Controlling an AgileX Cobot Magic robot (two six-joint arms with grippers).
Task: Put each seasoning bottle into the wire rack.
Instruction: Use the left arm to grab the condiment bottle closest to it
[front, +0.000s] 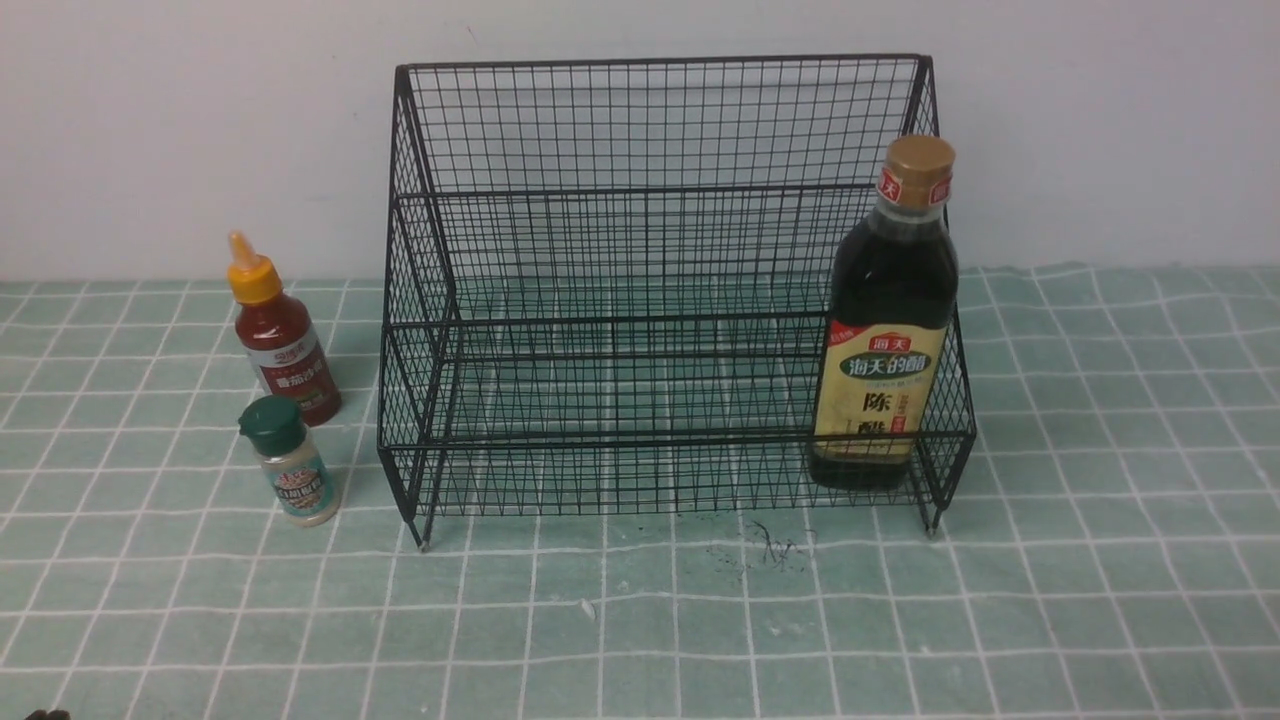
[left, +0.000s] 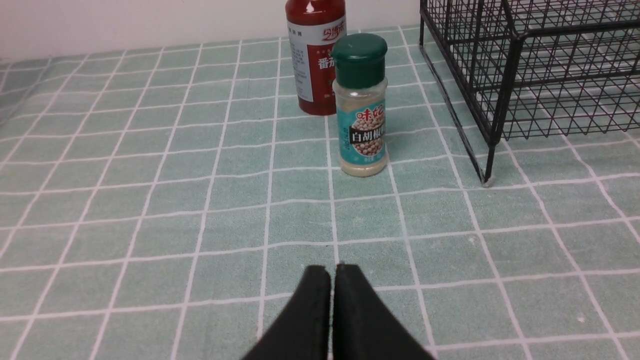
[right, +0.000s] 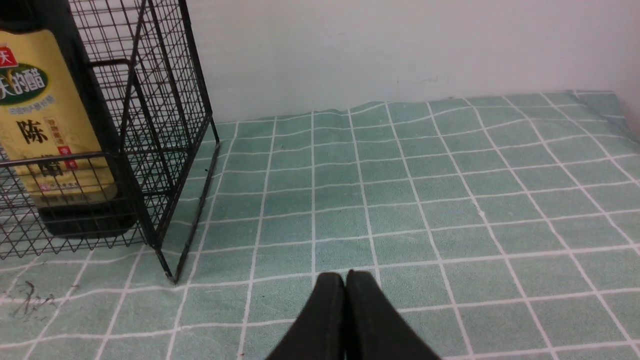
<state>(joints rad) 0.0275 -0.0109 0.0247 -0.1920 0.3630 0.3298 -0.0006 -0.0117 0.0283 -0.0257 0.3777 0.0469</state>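
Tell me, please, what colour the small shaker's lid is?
Dark green; the shaker's lid shows best in the left wrist view.

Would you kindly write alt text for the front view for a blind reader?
A black two-tier wire rack stands on a green checked cloth, with a dark vinegar bottle upright at the right end of its lower tier. Left of the rack, a red sauce bottle and a green-lidded shaker stand on the cloth.
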